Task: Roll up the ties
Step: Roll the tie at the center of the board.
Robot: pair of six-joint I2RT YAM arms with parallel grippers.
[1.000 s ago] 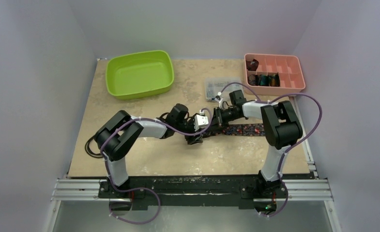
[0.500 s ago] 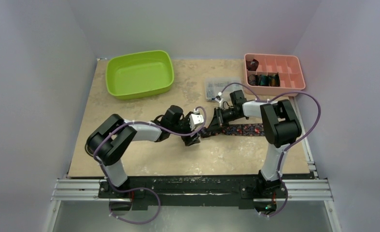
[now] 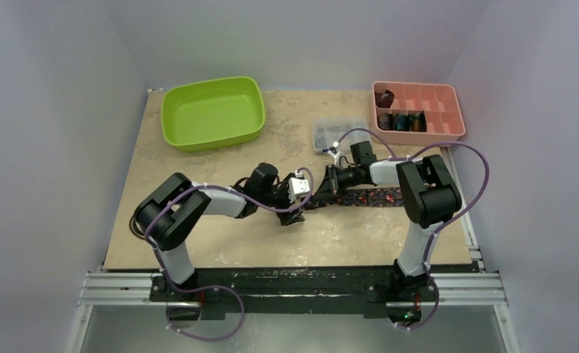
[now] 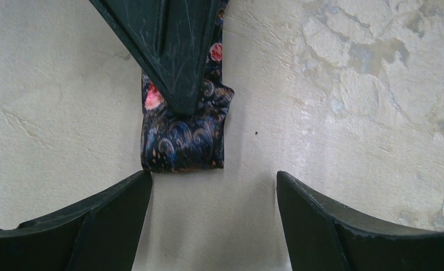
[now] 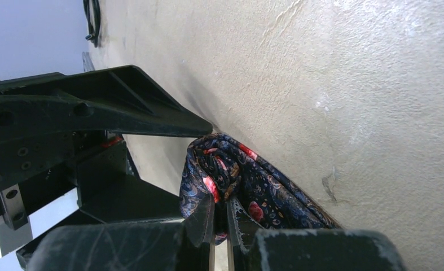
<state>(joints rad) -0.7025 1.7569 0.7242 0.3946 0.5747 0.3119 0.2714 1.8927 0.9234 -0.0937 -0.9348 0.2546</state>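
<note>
Now left gripper [image 4: 212,178] released: fingers apart, drawn back just off folded end of floral tie [image 4: 183,141] on tabletop [image 4: 349,113]; right gripper [image 5: 219,220] clamps fold; roll barely begun, regrasp likely next

Patterned cloth tie [image 4: 183,141], perhaps silky; mottled matt table [image 4: 349,84]

Bench [image 3: 308,243] viewed from above, from 6 o'clock; wrist views taken close, both sharing the folded tie [image 4: 183,141].

Beige table [image 3: 220,239]: green tub [image 3: 212,110] at eleven o'clock, pink tray [image 3: 420,136] at one, clear box [image 3: 338,134] at twelve, tie [image 3: 378,196] near centre.
</note>
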